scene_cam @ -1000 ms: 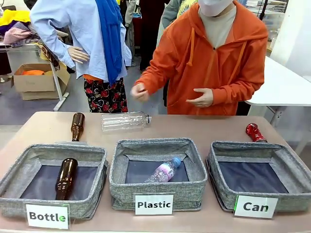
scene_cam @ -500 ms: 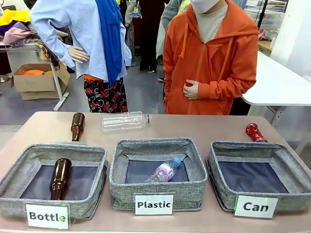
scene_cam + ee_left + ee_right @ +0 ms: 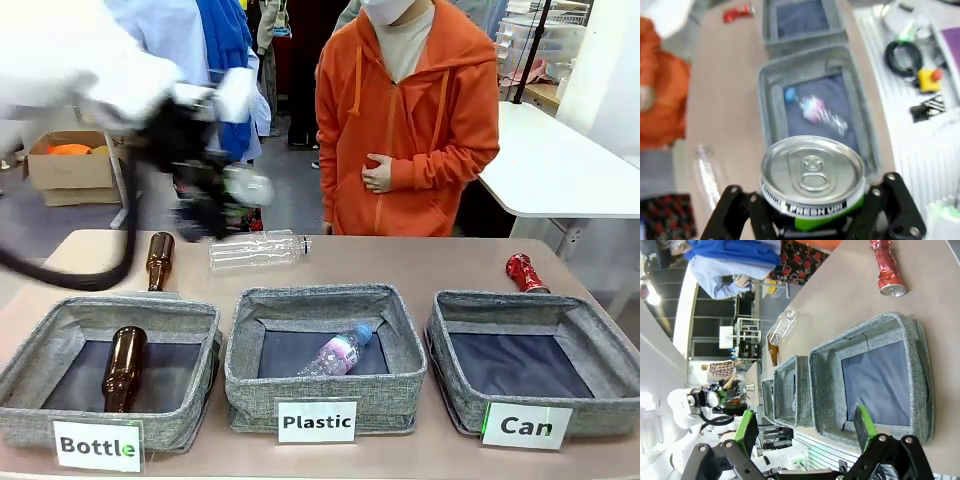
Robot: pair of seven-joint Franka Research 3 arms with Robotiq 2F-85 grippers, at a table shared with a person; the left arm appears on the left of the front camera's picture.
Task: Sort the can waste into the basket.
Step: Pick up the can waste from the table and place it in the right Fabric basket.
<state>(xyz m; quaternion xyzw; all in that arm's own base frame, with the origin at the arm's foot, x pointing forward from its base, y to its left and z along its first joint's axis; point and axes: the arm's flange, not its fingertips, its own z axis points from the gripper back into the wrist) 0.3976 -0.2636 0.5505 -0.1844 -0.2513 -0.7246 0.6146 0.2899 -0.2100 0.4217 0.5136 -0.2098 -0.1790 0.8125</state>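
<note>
Left wrist view shows the silver can (image 3: 812, 172) held tight in the left claw (image 3: 815, 205). Its round shiny top, with the pull tab, faces the camera. A white band with black letters and a green band run just under the rim. From the front, the arm looks blurry, and the claw holds the can up in the air just left of the middle of the view. The red can (image 3: 523, 272) is crushed and shiny. It lies on the table just behind the Can basket (image 3: 455, 395), where just the dark lining shows inside. The Plastic bin (image 3: 250, 390) holds a small clear bottle (image 3: 340, 353) with a blue cap. The Bottle bin (image 3: 25, 425) holds a brown bottle (image 3: 123, 368). The right claw (image 3: 805, 422) is wide open.
</note>
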